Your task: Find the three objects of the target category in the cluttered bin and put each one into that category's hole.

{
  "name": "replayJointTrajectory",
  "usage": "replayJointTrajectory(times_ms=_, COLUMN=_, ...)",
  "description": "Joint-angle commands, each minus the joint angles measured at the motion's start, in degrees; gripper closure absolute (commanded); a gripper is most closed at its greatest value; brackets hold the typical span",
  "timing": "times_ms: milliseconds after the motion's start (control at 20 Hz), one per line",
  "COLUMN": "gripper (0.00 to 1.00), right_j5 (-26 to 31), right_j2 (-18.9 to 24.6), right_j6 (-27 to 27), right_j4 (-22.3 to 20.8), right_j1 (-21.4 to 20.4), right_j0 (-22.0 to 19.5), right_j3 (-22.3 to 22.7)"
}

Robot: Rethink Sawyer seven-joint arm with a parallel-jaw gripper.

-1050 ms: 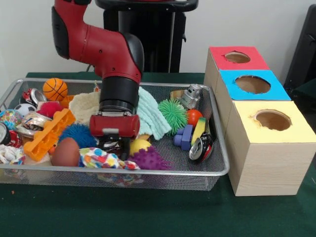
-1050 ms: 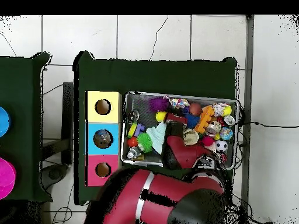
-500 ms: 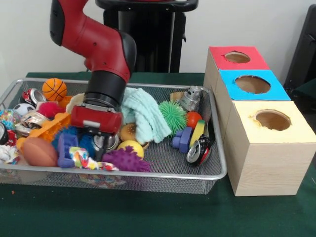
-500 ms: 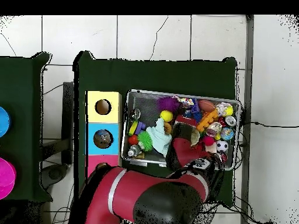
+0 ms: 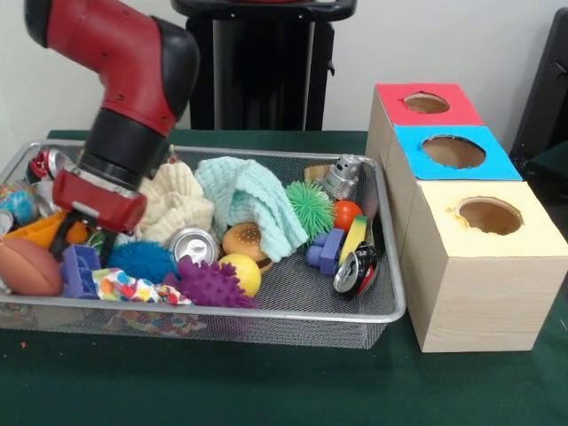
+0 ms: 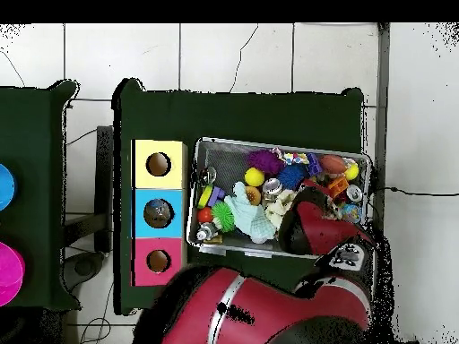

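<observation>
Glossy red arm [image 5: 115, 44] with black wrist band and red end block.

Red-and-black arm slanting down; gripper [image 5: 80, 232] low at the front view's left; fingers hidden

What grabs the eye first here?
The red arm dominates, reaching down into the left end of the wire bin, which is heaped with toys: a mint cloth in the middle, a spiky purple ball and a silver can near the front. Beside the bin on the right stand three boxes with round holes, topped red, blue and yellow.
</observation>
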Motion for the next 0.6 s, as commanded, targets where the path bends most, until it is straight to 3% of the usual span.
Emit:
replayJointTrajectory(times_ms=50, gripper=0.00, right_j5=38.34, right_j2=16.74, right_j6=-10.27, right_j4=-3.86, right_j1=-6.34, right_j0=-12.52, right_j3=4.96)
replayJointTrajectory(times_ms=300, gripper=0.00, right_j5=46.91, right_j2=22.95, right_j6=-9.54, right_j4=-0.70, right_j1=-9.78, right_j0=-15.32, right_j3=9.45)
replayJointTrajectory(times_ms=600, gripper=0.00, right_j5=52.54, right_j2=28.05, right_j6=-7.34, right_j4=1.59, right_j1=-12.35, right_j0=-18.45, right_j3=14.58)
